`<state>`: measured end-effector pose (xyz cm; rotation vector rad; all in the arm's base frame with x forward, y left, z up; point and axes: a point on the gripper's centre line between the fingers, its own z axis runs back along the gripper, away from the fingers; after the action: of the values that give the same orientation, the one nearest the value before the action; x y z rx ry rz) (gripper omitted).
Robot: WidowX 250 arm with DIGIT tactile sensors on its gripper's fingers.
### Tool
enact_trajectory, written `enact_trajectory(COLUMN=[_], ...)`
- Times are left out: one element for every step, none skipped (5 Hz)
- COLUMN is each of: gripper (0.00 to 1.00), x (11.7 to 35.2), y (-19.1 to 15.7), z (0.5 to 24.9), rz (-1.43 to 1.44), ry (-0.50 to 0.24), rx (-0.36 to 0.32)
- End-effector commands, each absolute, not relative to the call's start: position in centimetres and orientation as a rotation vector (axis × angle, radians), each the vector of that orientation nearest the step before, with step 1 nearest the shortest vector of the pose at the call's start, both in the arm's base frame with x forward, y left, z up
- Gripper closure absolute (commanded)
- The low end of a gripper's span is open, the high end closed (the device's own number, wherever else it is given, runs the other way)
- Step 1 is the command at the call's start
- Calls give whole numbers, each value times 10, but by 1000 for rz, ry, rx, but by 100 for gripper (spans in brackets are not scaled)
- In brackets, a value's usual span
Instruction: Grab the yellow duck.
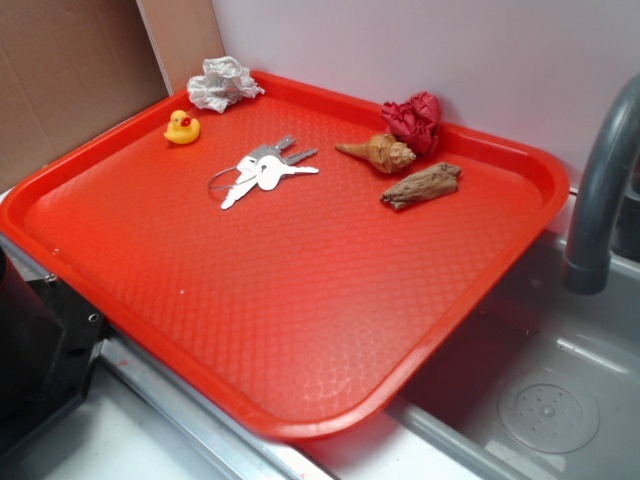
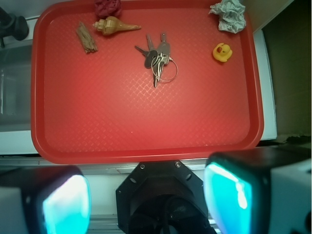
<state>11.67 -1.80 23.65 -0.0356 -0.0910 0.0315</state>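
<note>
While the tool [image 2: 146, 200] hangs open and empty above the tray's [image 1: 300, 300] near edge, the yellow duck [image 1: 182, 127] sits far-left; keys [image 1: 262, 172] lie apart from it.

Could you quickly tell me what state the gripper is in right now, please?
Gripper: open, holding nothing; its fingers sit wide apart off the tray, far from the duck.

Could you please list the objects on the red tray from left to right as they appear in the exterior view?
yellow duck → crumpled white paper → keys → seashell → crumpled red paper → piece of wood
</note>
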Motion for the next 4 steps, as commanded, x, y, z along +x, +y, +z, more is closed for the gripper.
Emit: enact_trajectory(gripper=[0,0,0,0], x=[117,155,184,197], y=[-18,27,58,92], z=[236,203,179,150], rz=[32,279,530,778], ry=[-91,-101,-166,-200], rx=[-36,41,9,53])
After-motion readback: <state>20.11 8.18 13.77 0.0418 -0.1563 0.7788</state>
